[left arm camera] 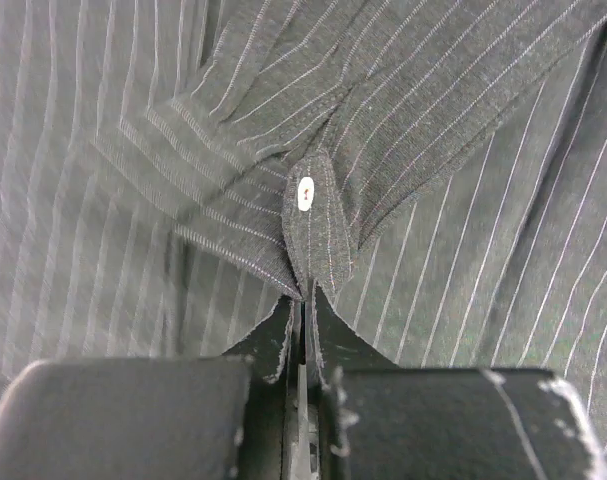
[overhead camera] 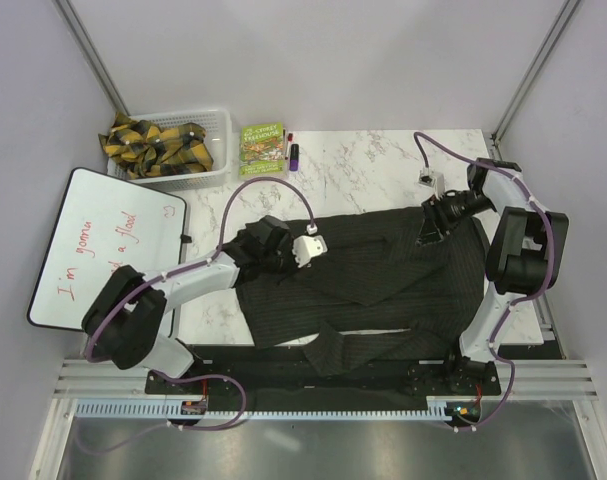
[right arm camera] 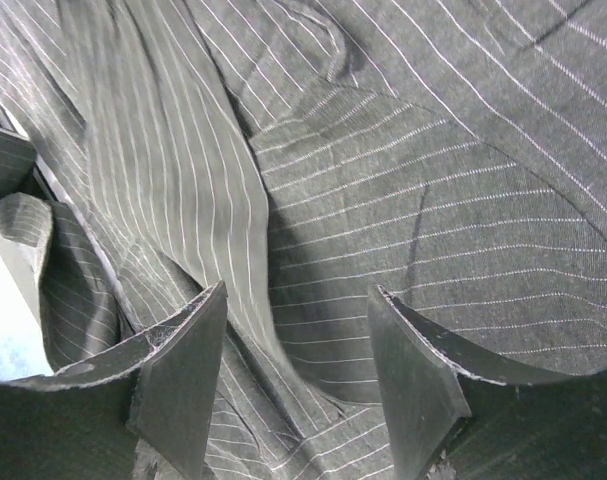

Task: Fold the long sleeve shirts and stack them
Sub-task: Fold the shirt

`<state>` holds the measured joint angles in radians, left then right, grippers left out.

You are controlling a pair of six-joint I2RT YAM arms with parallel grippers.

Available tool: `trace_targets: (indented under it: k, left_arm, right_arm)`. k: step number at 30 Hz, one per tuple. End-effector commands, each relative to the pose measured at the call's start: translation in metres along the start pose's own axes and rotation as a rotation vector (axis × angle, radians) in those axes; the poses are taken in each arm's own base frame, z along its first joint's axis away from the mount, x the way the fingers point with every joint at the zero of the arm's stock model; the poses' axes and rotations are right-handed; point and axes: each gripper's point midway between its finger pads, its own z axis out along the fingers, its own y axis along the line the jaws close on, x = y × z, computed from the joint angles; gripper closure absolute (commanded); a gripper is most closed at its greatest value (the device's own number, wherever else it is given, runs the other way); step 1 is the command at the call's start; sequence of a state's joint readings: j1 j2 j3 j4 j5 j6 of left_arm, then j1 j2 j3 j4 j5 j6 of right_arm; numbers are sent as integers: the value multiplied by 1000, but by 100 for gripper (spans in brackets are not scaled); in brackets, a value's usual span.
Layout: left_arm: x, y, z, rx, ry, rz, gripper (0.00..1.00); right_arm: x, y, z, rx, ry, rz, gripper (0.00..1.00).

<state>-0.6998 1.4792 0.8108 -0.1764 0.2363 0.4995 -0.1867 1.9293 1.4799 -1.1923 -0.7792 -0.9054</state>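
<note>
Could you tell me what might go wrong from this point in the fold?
The left gripper pinches only a thin edge of the shirt near a button; a pull may slip it free. The right gripper stands open over bunched folds and might catch several layers.

Both arms reach inward.
Left arm [overhead camera: 183, 285] stretches low, left gripper [left arm camera: 303, 300] pinched tight on shirt [left arm camera: 463, 150]; right arm [overhead camera: 518, 250] folds over, right gripper [right arm camera: 298, 295] spread apart.
</note>
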Motion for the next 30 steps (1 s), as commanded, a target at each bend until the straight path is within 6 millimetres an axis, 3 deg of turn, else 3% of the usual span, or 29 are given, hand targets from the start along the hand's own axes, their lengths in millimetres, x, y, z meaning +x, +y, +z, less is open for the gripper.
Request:
trace_targets:
  k: [1,3,5,15,19,20,23,26,30]
  left_arm:
    - [-31,25,-21,-123,-115,-52,98]
    - [-42,36,-31,-163,-142,-60,98]
    - [-41,45,-36,-191,-143,-71,98]
    - [20,47,-24,-229,2,-101,98]
    - [62,59,-23,-270,172,-191,85]
    - [70,63,-26,-264,191,-227,71]
    - [71,67,-42,-228,177,-290,56]
    - [46,68,-65,-214,95,-261,42]
    - [31,61,-64,-147,67,-303,41]
  right_arm:
    - [6,-6,5,10,40,-6,35]
    - [8,-8,5,17,46,-5,34]
    - [7,-11,5,26,45,-6,34]
    - [-2,-25,0,99,37,-5,33]
    - [0,-35,-8,168,67,-16,33]
    - [1,-38,-12,196,79,-21,33]
    - [-6,-40,-26,245,79,-46,35]
    - [-18,-42,-41,301,71,-86,36]
    - [-20,-41,-46,321,74,-106,40]
